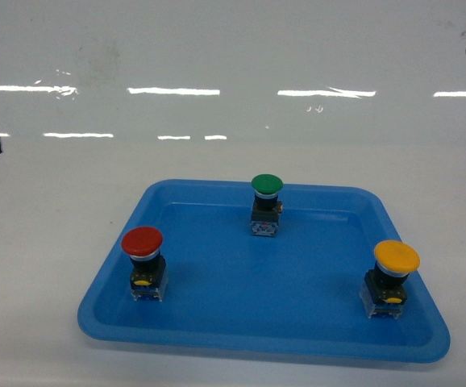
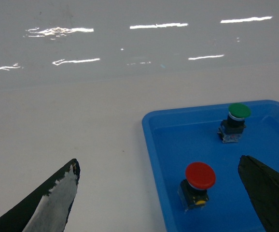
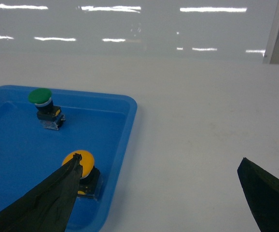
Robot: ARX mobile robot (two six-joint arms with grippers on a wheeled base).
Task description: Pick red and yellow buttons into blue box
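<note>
Black pointed fingers [image 2: 52, 203], one scuffed

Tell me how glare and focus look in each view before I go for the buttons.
Head view: bright strip reflections cross the far white surface; the red button and yellow button look soft but readable. Left wrist view: similar streaks at the top, the tray unglared. Right wrist view: streaks along the top, the near fingers dark and blurred.

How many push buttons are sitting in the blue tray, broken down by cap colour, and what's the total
Red button: 1
Yellow button: 1
Green button: 1
Total: 3, all standing in the blue tray
</note>
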